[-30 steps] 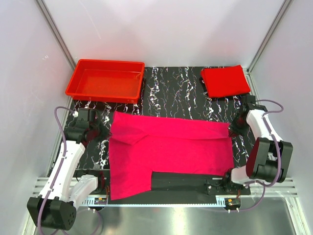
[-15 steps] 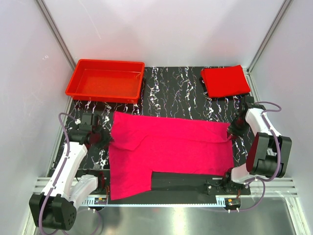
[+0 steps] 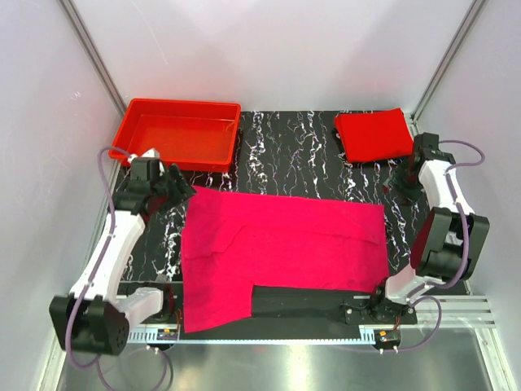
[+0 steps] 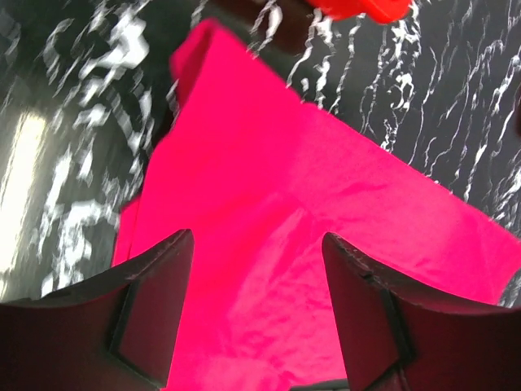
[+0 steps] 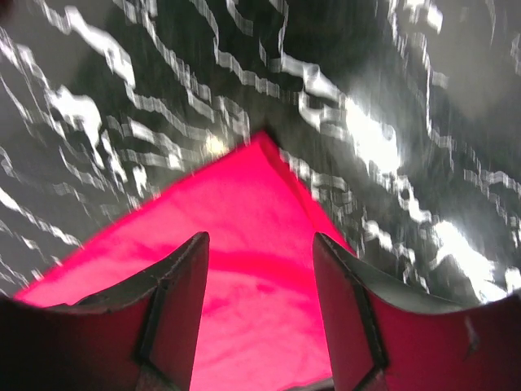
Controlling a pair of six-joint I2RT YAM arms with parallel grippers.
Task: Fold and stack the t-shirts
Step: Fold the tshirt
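Progress stands at roughly halfway. The red shirt (image 3: 374,135) lies folded into a neat rectangle at the far right corner of the bench (image 3: 301,155). The pink shirt (image 3: 285,244) lies spread across the middle, mostly flat, with its left part reaching down to the near edge. By my reading you have its far side folded over and the rest of its folding left to do, and then the stacking with the red one. The tray (image 3: 177,133) sits at far left, apart from both shirts.

Your left claw (image 3: 181,193) hovers at the pink shirt's far left corner. Its wrist view shows the jaws wide apart, with cloth below them and nothing gripped. Your right claw (image 3: 404,181) sits just off the far right corner, between the two shirts. Its jaws are also wide apart and empty, with the cloth's corner lying on the bench beyond the fingertips. Neither claw touches the cloth.
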